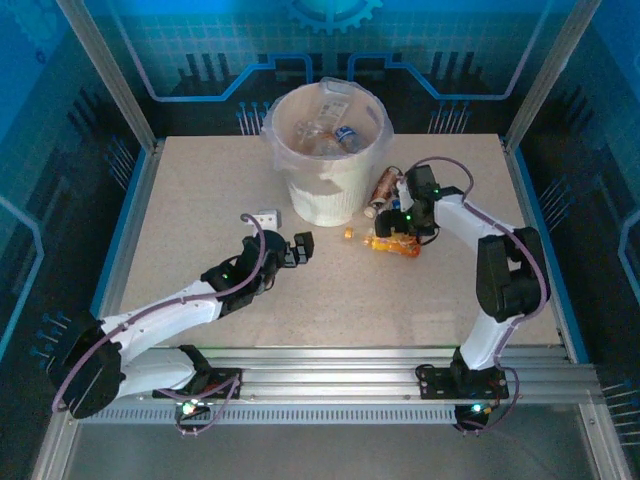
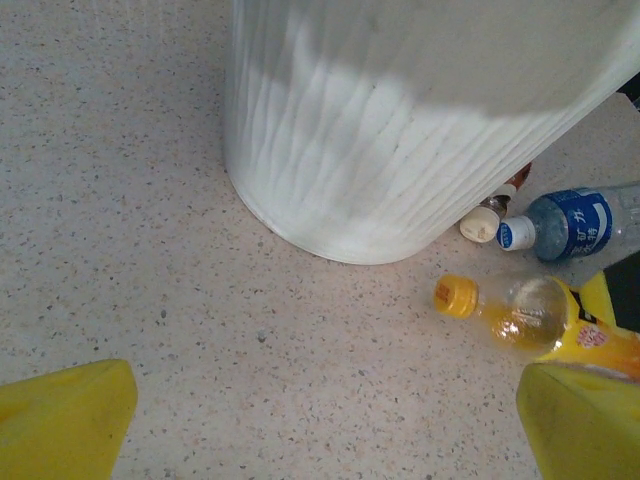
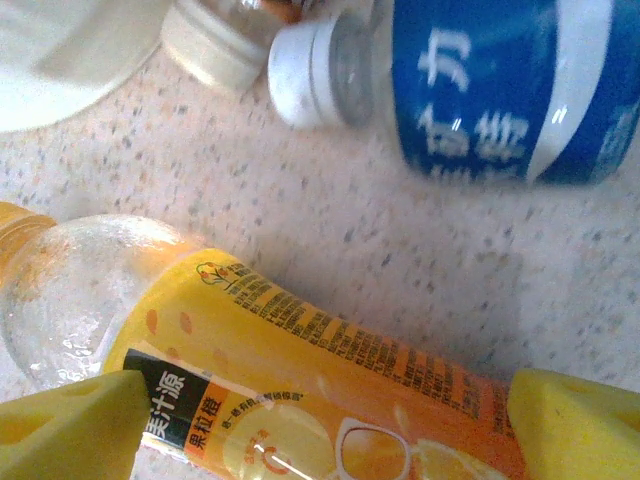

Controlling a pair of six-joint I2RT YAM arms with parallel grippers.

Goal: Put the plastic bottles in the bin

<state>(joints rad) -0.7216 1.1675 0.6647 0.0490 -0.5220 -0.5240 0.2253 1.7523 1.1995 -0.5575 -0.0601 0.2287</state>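
The bin (image 1: 325, 195) is a white bucket with a bag liner at the back middle, and several plastic bottles (image 1: 333, 138) lie inside it. An orange-labelled bottle (image 1: 385, 243) lies on the table to the bin's right front. My right gripper (image 1: 402, 232) hangs open over it. In the right wrist view that orange bottle (image 3: 300, 370) lies between the yellow fingers of the right gripper (image 3: 325, 430). A blue-labelled bottle (image 3: 490, 85) and a cream-capped brown bottle (image 1: 383, 188) lie beside the bin. My left gripper (image 1: 303, 250) is open over bare table, in front of the bin (image 2: 400, 130).
A small white box (image 1: 265, 217) sits on my left wrist, left of the bin. Metal frame posts and blue panels enclose the table's sides and back. From the left wrist the orange bottle (image 2: 540, 320) and the blue bottle (image 2: 575, 222) show at the right.
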